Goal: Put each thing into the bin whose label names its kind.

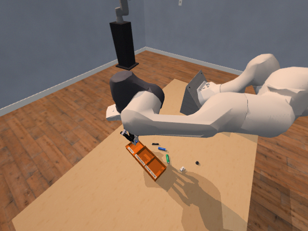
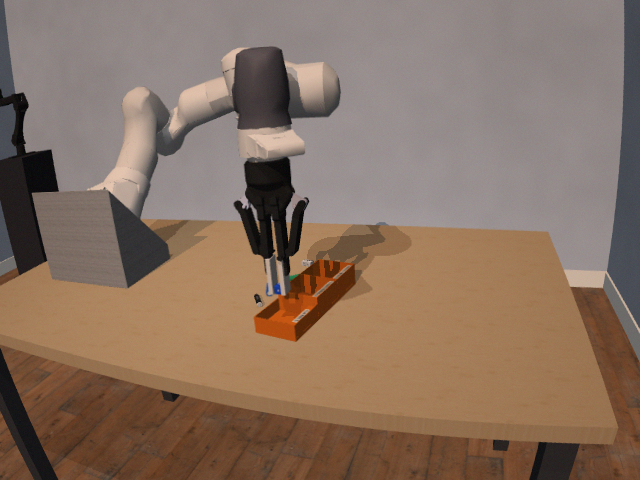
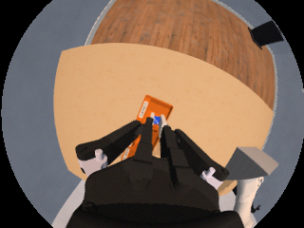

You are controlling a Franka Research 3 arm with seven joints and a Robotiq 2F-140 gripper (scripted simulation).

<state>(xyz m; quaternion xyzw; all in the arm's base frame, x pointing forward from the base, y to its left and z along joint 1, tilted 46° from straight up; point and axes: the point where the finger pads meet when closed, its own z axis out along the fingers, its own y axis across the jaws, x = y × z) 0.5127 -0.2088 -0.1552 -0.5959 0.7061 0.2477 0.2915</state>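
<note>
Blue die pinched at the GAMES end of the orange bins.

Top view, left to right. The black gripper (image 1: 135, 142) (image 2: 277, 290) (image 3: 156, 119) points downward, its pale, flat fingertips nearly together, a narrow gap open between them, closed on a small blue die (image 1: 136, 141) (image 2: 277, 288) (image 3: 157, 120). The die is a compact cube with pale pips, so no long axis; one pipped face shows to the wrist camera (exact tilt too small to read). It sits at the GAMES compartment; its clearance above the floor of that compartment cannot be judged.

The orange bins (image 1: 162, 173) (image 2: 326, 307) (image 3: 160, 102) form a smooth-walled, straight-sided strip of three open boxes, standing on the wood-grained table (image 1: 99, 186) (image 2: 413, 320) (image 3: 104, 81). In the top view the row slants from upper left to lower right, white labels along its lower-left side.

Just beyond lies a dark, slim rod (image 1: 155, 144) (image 2: 257, 300), nearly crosswise in the top view. Next, a blue cylinder (image 1: 162, 148) lies with its long axis slanting slightly down rightward; a green cylinder (image 1: 167, 158) lies closer to lengthwise. Farther right are a small white block (image 1: 182, 168) (image 2: 307, 262) and a squat black piece (image 1: 197, 162), apart from each other.
</note>
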